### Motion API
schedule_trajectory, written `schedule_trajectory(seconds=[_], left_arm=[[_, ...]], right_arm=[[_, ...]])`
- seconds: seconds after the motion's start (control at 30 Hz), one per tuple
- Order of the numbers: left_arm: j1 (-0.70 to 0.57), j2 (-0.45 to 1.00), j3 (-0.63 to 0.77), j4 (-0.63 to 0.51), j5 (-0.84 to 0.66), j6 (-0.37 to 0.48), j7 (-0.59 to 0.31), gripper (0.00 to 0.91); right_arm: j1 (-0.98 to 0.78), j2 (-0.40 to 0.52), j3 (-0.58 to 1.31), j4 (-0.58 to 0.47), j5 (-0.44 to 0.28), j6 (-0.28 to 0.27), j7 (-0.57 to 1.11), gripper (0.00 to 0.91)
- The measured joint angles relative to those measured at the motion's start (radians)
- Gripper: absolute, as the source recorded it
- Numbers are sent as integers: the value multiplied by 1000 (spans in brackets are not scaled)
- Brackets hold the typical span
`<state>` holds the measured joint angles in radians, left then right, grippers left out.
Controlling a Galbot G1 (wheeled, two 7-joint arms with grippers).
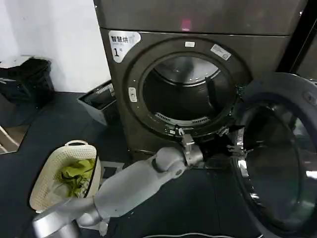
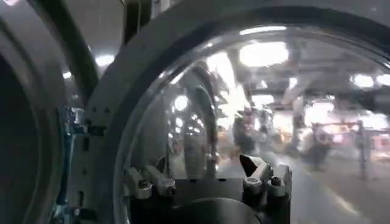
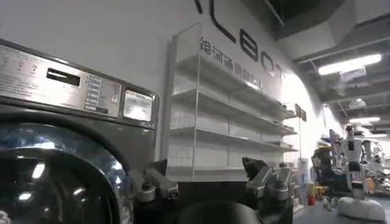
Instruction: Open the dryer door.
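On dryer front, sticker (image 1: 122, 43) marked "1" is seen; dryer door (image 1: 277, 153) is swung open rightward, left gripper (image 1: 233, 144) spread beside its rim.

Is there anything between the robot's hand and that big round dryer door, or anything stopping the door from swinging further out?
Nothing visible. The left gripper is right at the inner face of the large round chrome-rimmed dryer door with dark glass, which already stands swung wide from the dark grey dryer. The cream laundry basket sits well off to the other side.
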<state>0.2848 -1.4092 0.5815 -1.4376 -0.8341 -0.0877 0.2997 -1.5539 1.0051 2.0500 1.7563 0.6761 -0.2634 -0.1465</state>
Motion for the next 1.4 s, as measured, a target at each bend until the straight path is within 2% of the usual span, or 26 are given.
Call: schedule_trajectory(seconds=[0.17, 0.33, 0.5, 0.63, 0.77, 0.9, 1.03, 1.2, 1.4], left_arm=[[-1, -22, -3, 11, 1, -33, -3, 907], [-3, 2, -7, -7, -2, -138, -5, 907], [-1, 74, -7, -61, -39, -217, -5, 907], [15, 167, -9, -122, -45, -249, -20, 907], [42, 266, -32, -203, -114, -242, -60, 907], [92, 367, -68, -303, -117, -213, -117, 907], [144, 490, -106, -402, -168, -194, -120, 907], [223, 679, -171, -538, -200, -111, -173, 907], [340, 895, -272, -641, -291, -119, -166, 907]], right_arm=[[-1, 2, -2, 3, 2, 5, -5, 907], [5, -5, 4, 3, 2, 18, -6, 907], [21, -13, 12, -10, 13, 31, 13, 907], [30, -9, 5, -11, 17, 39, 12, 907], [40, -8, 5, 1, 16, 43, 19, 907], [47, -11, 21, 17, 7, 44, 24, 907], [45, -20, 42, 24, -53, 69, 41, 907], [48, -29, 70, 42, -79, 70, 42, 907], [52, -32, 78, 50, -159, 69, 33, 907]])
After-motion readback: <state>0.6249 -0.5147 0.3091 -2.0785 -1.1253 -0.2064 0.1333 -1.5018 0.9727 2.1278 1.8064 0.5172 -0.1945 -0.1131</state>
